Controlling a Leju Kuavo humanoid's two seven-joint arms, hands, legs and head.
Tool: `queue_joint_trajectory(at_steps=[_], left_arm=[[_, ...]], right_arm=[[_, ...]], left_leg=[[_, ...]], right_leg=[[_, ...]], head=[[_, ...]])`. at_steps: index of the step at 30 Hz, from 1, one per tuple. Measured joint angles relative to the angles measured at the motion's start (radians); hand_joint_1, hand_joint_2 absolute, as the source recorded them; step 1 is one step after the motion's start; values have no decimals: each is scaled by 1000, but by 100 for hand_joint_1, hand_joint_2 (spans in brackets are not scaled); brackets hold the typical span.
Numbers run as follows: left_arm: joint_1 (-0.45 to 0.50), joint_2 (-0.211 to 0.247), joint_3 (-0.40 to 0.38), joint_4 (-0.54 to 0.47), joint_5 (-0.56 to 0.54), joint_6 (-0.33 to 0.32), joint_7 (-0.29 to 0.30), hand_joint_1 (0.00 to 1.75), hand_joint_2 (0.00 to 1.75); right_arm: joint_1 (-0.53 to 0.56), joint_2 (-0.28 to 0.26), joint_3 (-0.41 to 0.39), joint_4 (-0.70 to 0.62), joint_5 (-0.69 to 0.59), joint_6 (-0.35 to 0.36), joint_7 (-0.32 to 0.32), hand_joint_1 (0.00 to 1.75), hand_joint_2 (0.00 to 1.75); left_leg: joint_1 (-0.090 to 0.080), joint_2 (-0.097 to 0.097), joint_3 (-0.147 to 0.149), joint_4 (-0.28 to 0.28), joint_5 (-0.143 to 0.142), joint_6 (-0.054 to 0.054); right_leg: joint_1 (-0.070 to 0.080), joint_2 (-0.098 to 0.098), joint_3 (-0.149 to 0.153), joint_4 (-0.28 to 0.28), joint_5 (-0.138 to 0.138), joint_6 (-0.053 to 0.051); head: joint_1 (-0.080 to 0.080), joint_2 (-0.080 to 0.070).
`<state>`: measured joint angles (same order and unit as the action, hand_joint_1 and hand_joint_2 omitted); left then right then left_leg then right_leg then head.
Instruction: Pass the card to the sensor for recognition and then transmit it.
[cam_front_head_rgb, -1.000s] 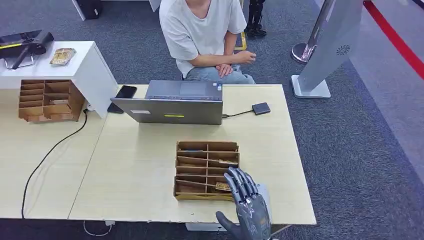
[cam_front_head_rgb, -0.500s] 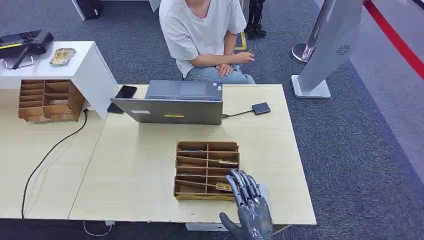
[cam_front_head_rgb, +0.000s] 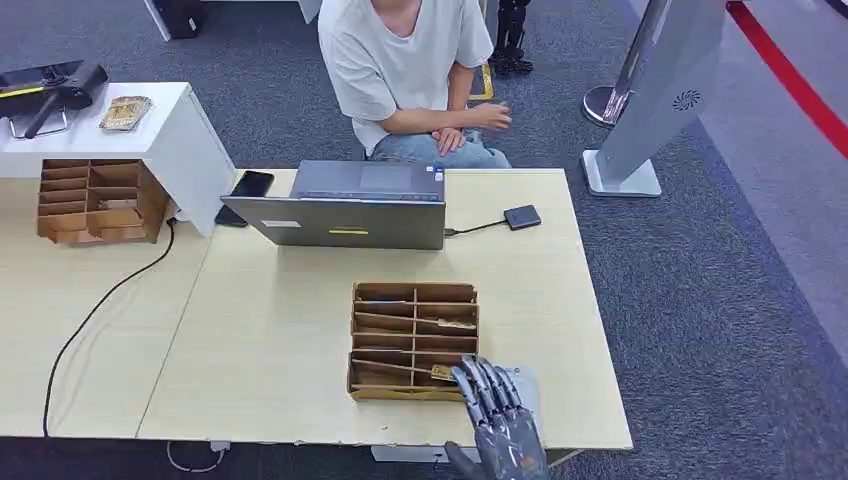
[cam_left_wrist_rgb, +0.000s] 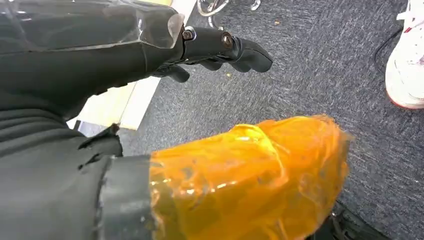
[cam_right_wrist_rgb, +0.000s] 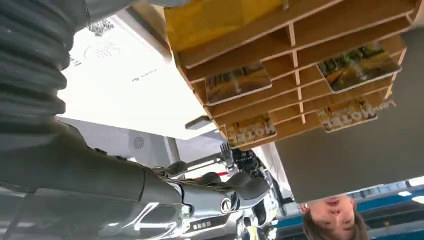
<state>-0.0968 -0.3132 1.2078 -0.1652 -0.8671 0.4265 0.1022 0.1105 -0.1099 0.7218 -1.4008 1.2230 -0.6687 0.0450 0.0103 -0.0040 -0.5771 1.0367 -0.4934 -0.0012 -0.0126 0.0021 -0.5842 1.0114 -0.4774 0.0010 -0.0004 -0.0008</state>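
A wooden card organiser (cam_front_head_rgb: 413, 292) stands on the near half of the light table (cam_front_head_rgb: 270, 340), with cards lying in several slots, one (cam_front_head_rgb: 447, 323) at mid right and one (cam_front_head_rgb: 441, 373) in the near right slot. My right hand (cam_front_head_rgb: 500, 418) hovers at the organiser's near right corner, fingers spread and straight, holding nothing. Its fingertips are close to the near right card. The right wrist view has the organiser (cam_right_wrist_rgb: 295, 35), printed cards (cam_right_wrist_rgb: 237, 82) and my dark fingers (cam_right_wrist_rgb: 220, 187). My left hand (cam_left_wrist_rgb: 100, 60) hangs over the carpet, holding nothing.
A white flat pad (cam_front_head_rgb: 528, 380) with a contactless mark lies under my right hand. A small black box (cam_front_head_rgb: 522, 216) is wired to the laptop (cam_front_head_rgb: 345, 220) at the far edge. A person (cam_front_head_rgb: 400, 60) sits behind the table. A second organiser (cam_front_head_rgb: 95, 200) stands far left.
My right hand has lowered a little, its fingertips now at the organiser's near right corner. The person's hand shifted slightly.
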Motion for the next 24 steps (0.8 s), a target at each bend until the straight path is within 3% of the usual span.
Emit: queue_joint_trajectory(at_steps=[24], left_arm=[[0, 0, -2, 0, -11, -7, 0, 0, 0]], right_arm=[[-74, 10, 71, 103, -68, 0, -2, 2, 175]], left_leg=[[0, 0, 0, 0, 0, 0]], right_leg=[[0, 0, 0, 0, 0, 0]], head=[[0, 0]])
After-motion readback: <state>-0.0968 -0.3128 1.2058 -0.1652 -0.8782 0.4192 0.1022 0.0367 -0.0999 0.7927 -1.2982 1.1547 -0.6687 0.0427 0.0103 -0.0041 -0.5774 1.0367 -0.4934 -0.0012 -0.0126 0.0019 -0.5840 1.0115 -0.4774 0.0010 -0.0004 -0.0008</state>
